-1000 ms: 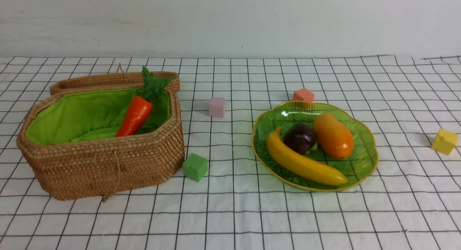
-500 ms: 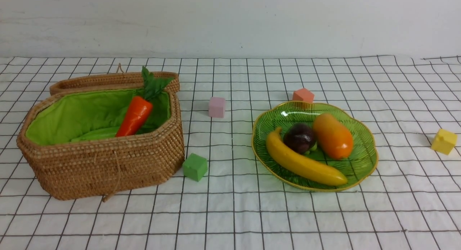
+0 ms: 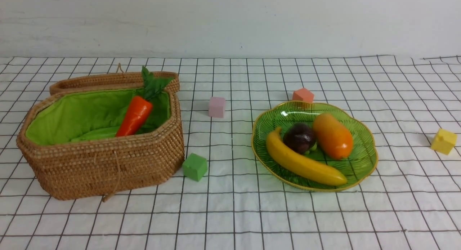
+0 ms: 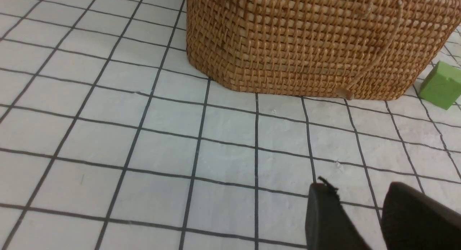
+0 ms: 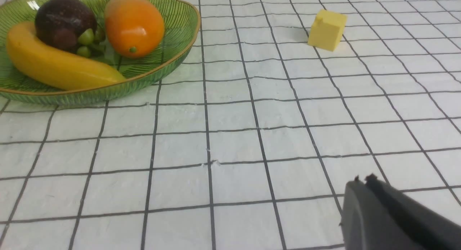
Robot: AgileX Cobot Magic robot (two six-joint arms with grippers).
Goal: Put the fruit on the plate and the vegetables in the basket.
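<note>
White gridded cloth (image 3: 230, 214) under a pale wall. Carrot (image 3: 134, 115) in basket (image 3: 108, 167); right of it, plate (image 3: 363, 163) holds banana (image 3: 302, 163), mango (image 3: 333, 135). My left gripper (image 4: 363, 214) stands parted, my right gripper (image 5: 363, 181) pressed together.

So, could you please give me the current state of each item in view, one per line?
basket: lid open, lying behind it.
carrot: in the basket, leaning on its wall.
light green vegetable: lying in the basket.
plate: holds all three fruits.
banana: lying on the plate.
mango: on the plate.
purple fruit: on the plate.
left pincer: slightly open, empty.
right pincer: shut, empty.
</note>
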